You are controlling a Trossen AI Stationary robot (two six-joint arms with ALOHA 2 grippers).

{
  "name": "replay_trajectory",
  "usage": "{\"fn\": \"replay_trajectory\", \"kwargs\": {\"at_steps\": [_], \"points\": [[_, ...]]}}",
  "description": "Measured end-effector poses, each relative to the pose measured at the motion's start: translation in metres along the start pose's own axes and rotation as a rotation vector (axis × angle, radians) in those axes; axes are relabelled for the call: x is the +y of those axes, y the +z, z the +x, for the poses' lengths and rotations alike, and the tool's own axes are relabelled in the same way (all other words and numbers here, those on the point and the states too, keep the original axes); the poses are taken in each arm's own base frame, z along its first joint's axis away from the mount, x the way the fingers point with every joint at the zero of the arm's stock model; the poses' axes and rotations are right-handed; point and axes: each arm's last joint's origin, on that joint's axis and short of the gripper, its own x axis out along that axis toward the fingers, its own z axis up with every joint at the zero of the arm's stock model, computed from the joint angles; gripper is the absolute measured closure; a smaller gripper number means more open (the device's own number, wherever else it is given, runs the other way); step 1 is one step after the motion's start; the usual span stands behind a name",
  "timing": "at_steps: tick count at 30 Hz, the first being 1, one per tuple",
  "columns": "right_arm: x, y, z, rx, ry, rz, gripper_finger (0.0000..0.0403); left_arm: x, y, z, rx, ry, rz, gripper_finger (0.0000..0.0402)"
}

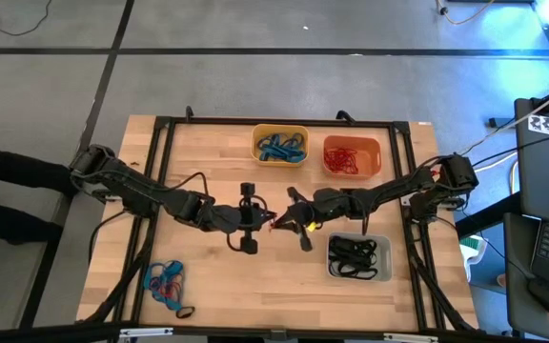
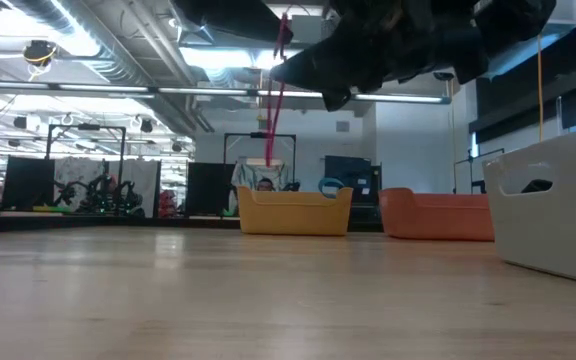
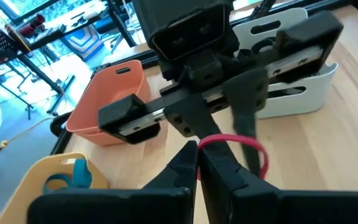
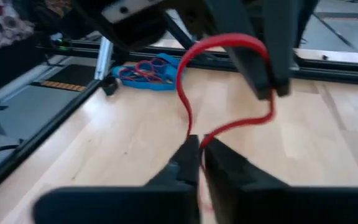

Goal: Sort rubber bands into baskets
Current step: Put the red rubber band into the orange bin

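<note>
Both wrist views show what the high view hides: left end effector (image 3: 197,163) clamped on one red rubber band (image 4: 229,81) and right end effector still closing on it.

Three baskets (image 1: 352,158), two claws (image 1: 276,221), and seemingly dozens of rubber bands (image 1: 165,281).

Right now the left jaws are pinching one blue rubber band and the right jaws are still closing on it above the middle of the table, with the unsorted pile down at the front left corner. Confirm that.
Not quite: the rubber band is red, not blue, as both wrist views show. The rest holds: the left gripper has shut jaws on it and the right gripper's are still closing on it above the table's middle, and the unsorted pile lies at the front left corner in the high view.
</note>
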Motion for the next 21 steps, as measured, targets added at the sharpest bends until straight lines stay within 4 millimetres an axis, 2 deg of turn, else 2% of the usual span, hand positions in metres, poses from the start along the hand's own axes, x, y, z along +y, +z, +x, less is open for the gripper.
{"fn": "replay_trajectory", "kwargs": {"at_steps": [2, 5, 9, 12, 17, 21], "points": [[-0.0006, -0.001, 0.0, 0.01, -0.021, 0.0, 0.0392, -0.0001, 0.0, -0.0001, 0.0, 0.0, -0.027, 0.0389], [-0.001, -0.001, -0.0001, 0.012, -0.032, 0.0, 0.0381, -0.0002, 0.0, -0.0001, 0.0, -0.002, -0.064, 0.0389], [-0.0013, -0.0013, -0.0001, 0.016, -0.041, -0.007, 0.0396, -0.0008, 0.0001, -0.0001, -0.003, -0.025, -0.07, 0.0382], [-0.0016, -0.0012, -0.0002, 0.015, -0.043, -0.012, 0.0393, -0.0007, 0.0001, 0.0, -0.002, -0.026, -0.089, 0.0354], [-0.0027, -0.0023, -0.0014, 0.04, -0.085, -0.026, 0.0397, -0.0036, -0.0019, -0.0013, 0.017, -0.044, -0.077, 0.0284], [-0.0026, 0.0048, -0.0098, 0.059, -0.11, -0.027, 0.0396, -0.0051, -0.0033, -0.0098, 0.051, -0.063, -0.07, 0.0246]]}}
